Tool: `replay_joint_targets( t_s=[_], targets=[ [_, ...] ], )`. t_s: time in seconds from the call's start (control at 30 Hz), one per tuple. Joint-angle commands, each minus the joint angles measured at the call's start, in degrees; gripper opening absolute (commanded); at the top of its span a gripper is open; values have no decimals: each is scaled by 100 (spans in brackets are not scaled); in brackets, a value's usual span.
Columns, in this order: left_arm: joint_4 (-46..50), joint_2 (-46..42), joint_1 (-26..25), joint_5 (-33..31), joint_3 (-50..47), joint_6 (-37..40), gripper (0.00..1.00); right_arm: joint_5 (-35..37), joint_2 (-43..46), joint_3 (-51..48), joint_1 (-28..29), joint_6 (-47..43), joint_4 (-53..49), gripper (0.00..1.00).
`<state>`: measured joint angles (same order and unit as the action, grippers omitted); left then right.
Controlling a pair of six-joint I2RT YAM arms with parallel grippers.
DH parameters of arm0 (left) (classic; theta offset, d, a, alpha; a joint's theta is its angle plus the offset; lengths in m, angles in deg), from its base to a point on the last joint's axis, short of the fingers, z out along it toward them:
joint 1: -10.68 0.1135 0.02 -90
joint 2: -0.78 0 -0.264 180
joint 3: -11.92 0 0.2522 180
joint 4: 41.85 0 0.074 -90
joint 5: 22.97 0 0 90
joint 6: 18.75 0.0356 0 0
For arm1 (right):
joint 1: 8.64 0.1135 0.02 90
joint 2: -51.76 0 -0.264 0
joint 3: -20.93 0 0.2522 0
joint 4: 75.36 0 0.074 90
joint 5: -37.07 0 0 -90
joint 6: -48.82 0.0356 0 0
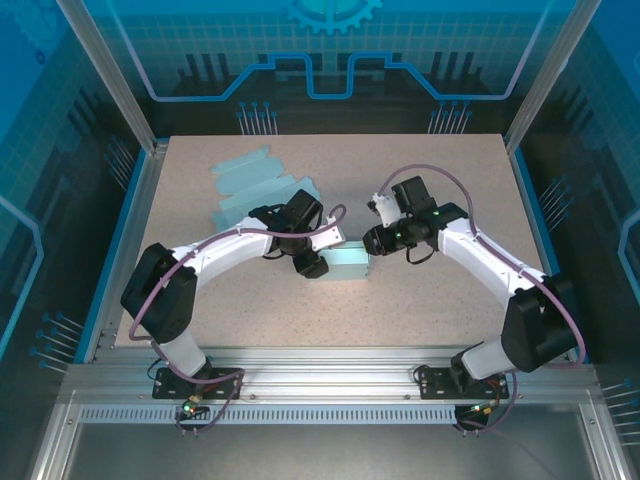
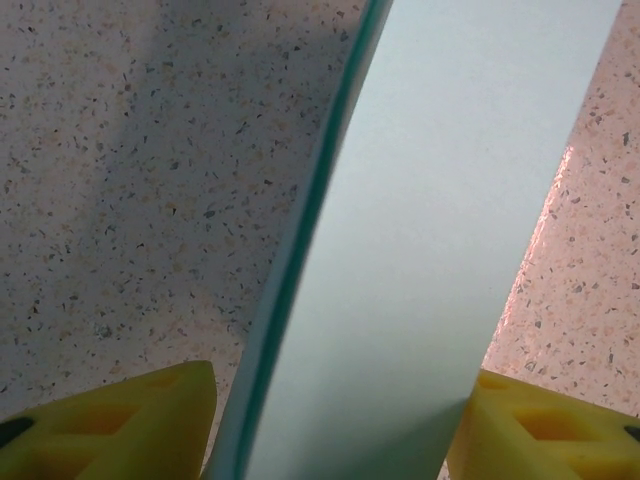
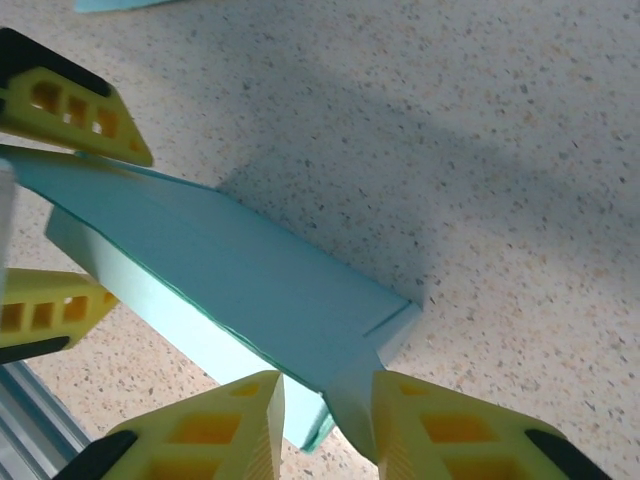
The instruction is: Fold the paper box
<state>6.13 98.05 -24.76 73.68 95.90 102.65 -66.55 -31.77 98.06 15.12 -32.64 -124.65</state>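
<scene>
Speckled table (image 1: 420,300) carries my box (image 1: 348,264). Left gripper (image 2: 335,425) straddles it; right gripper (image 3: 328,425) is part open at a flap. Flat sheets (image 1: 255,180) lie behind.

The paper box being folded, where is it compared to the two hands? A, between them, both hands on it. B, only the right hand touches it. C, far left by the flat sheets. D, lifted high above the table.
A: the paper box lies mid-table between the left hand and the right hand, the left astride it, the right part open at a flap.
</scene>
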Motion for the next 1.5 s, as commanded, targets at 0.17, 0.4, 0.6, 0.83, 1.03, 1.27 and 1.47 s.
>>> replay_joint_targets(
  t_s=[0.17,0.4,0.6,0.83,1.03,1.27,1.47],
  targets=[
    [-38,-43,18,-37,-69,-120,60,430,14,123,178,248,-353,31],
    [-117,-33,-22,-67,-85,-203,58,328,73,183,301,580,-297,23],
    [-203,-9,-89,-123,-98,-251,57,93,70,217,383,858,-173,17],
    [-248,70,-164,-198,-78,-266,57,-109,-54,160,414,1156,74,13],
    [-286,43,-174,-234,-87,-285,58,57,-120,180,453,1158,17,10],
    [-660,-284,-177,-487,-248,-437,64,624,-177,184,453,1054,-200,7],
    [-990,-626,-176,-725,-487,-589,65,422,-173,158,455,1156,-74,7]
  ],
)
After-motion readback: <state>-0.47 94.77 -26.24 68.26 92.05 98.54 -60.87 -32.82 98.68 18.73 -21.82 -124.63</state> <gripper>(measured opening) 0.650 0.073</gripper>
